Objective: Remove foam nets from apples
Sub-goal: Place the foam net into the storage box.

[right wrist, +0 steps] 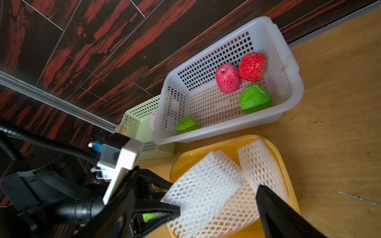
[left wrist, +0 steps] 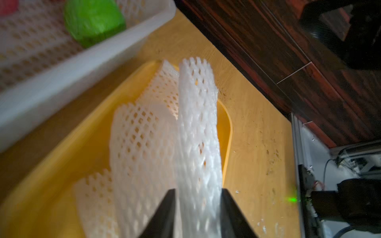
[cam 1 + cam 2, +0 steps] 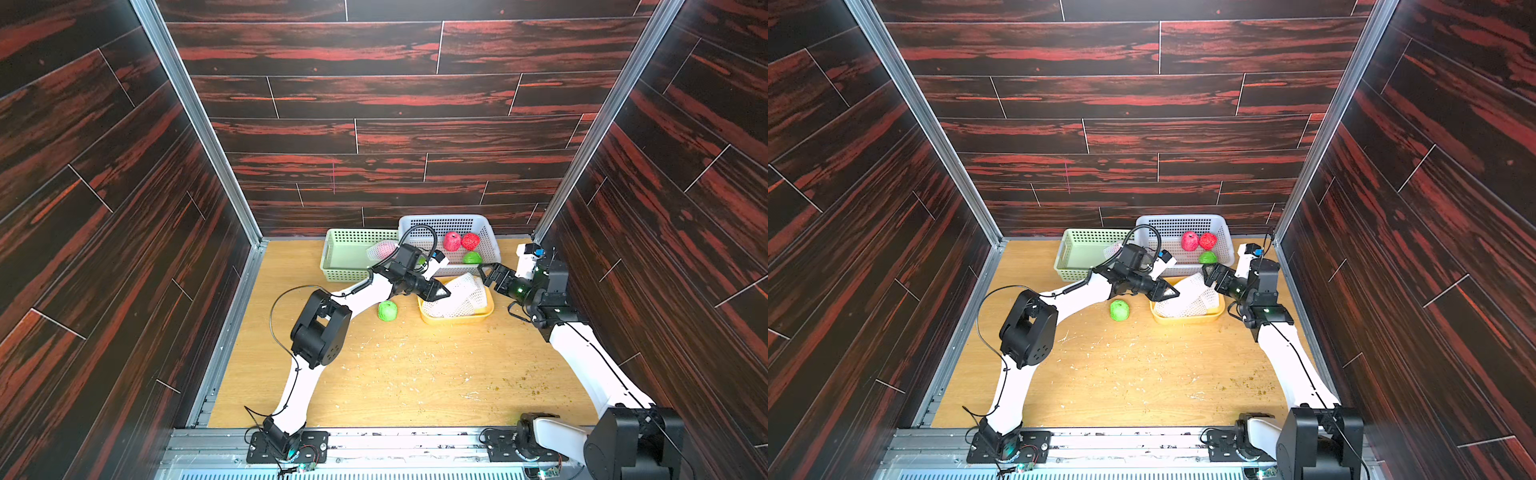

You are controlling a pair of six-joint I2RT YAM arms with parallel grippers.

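L gripper [image 3: 441, 293]: over yellow tray; jaws part-spread w/ one foam net [image 2: 198, 123] standing in the gap. Net looks unsquashed there, so no clear pinch.
R gripper [image 3: 489, 271]: jaws wide apart, nothing betw. them; just beside tray's far right corner.
Yellow tray [image 3: 457, 320]: on table, just in front of white basket; holds loose foam nets [image 3: 459, 301], overlapping, at least 3 in L wrist view.
White basket [image 3: 451, 221]: vs. back wall, 4 bare apples inside.
Red apple [image 3: 452, 241]: touching second red apple [image 3: 470, 240], far right part of basket.
Green apple [image 3: 472, 258]: by basket's near wall, in front of the reds.
Small green apple [image 1: 187, 125]: basket corner nearest green basket.
Green basket [image 3: 347, 249]: right beside white basket.
Netted apple [image 3: 384, 249]: in green basket, pale pink thru mesh, at end next to white basket.
Loose green apple [image 3: 387, 310]: bare, on table near tray, not touching it.
Table [image 3: 415, 374]: wood top, crumbs scattered.
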